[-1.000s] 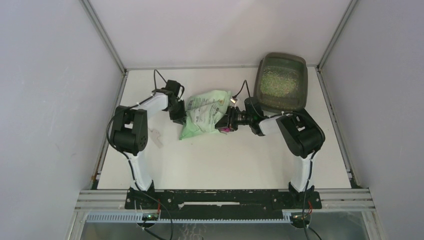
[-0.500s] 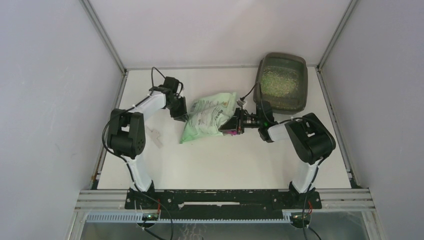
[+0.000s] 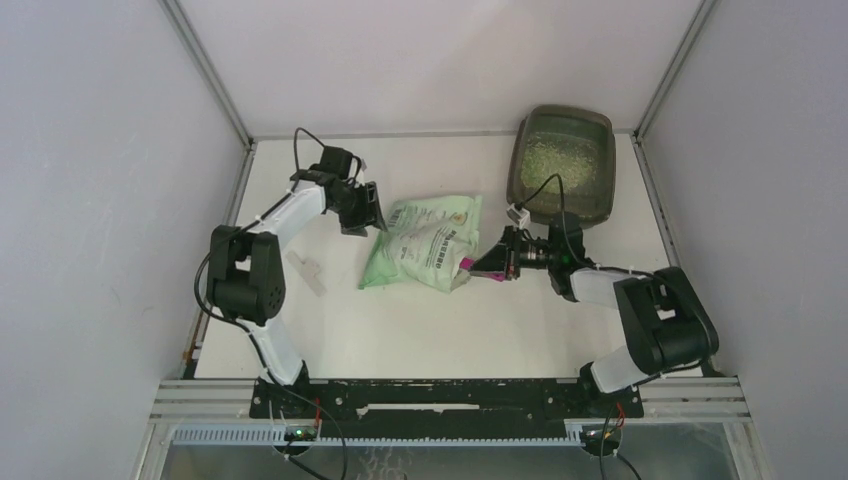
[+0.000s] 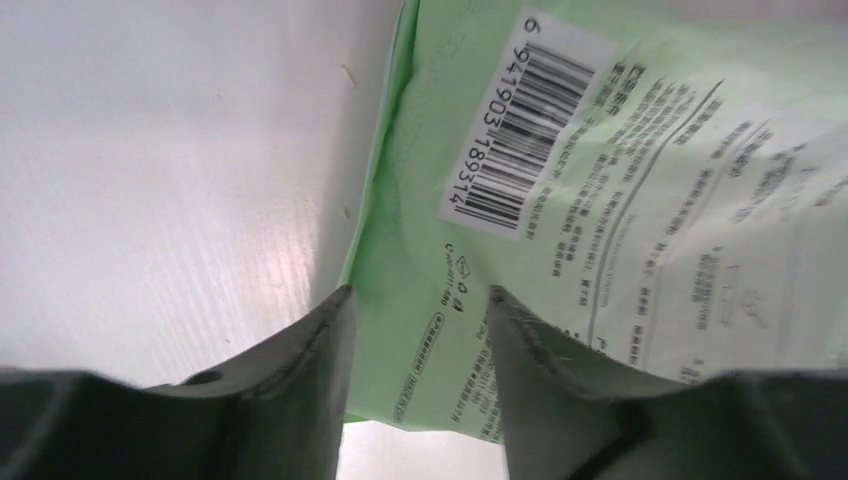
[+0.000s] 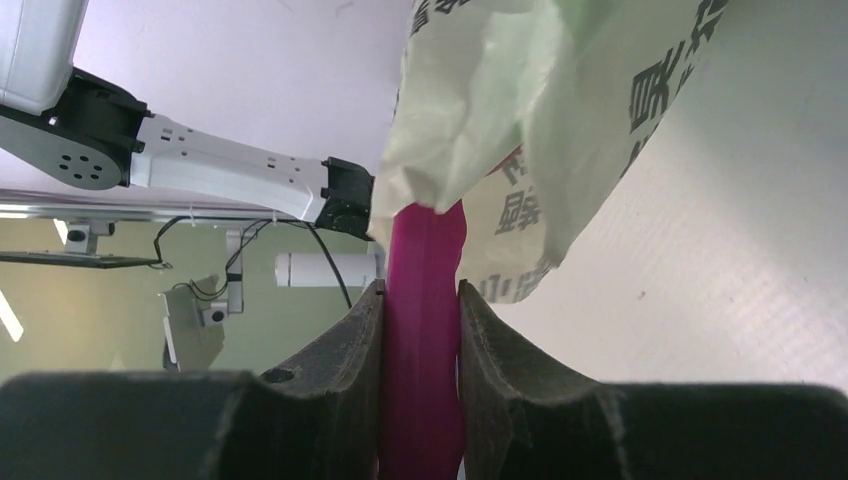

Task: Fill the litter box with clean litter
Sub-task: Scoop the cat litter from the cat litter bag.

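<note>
While our right gripper (image 5: 420,292) clamps the magenta scoop (image 5: 424,350) in the green bag's (image 3: 425,240) mouth, we draw it back out.
We lift it level, then swing far right to the litter box (image 3: 513,172), thinly covered with clean litter (image 3: 555,160); our left gripper (image 4: 420,296) gapes empty at the bag's left edge, having let that go.

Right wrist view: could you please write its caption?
Right claw grips a magenta scoop whose far end the green bag hides.
</note>
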### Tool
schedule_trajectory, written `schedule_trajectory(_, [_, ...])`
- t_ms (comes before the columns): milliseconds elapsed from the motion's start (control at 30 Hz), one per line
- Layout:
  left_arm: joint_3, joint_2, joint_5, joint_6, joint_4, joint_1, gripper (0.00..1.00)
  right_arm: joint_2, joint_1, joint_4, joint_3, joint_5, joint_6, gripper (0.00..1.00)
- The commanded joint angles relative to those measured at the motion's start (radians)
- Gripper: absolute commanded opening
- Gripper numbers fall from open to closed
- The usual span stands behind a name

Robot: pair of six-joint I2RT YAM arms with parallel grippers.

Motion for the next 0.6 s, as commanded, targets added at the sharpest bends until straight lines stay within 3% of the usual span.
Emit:
schedule_trajectory(0, [0.078, -0.075, 0.048, -0.023, 0.025, 0.005, 0.89, -0.123, -0.041, -0.089, -0.021, -0.021, -0.120, 0.00])
schedule_trajectory(33, [0.082, -0.077, 0.056, -0.028, 0.020, 0.006, 0.98, -0.136, -0.047, -0.106, -0.032, -0.013, -0.130, 0.00])
schedule_trajectory(67, [0.087, -0.080, 0.069, -0.034, 0.018, 0.008, 1.00, -0.148, -0.052, -0.114, -0.045, -0.003, -0.127, 0.00])
schedule_trajectory(433, [0.136, -0.125, 0.104, -0.050, 0.008, 0.009, 1.00, -0.260, -0.157, 0.128, -0.317, 0.011, 0.045, 0.00])
schedule_trajectory(567, [0.136, -0.127, 0.113, -0.053, 0.009, 0.009, 1.00, -0.380, -0.192, 0.098, -0.385, 0.015, 0.055, 0.00])
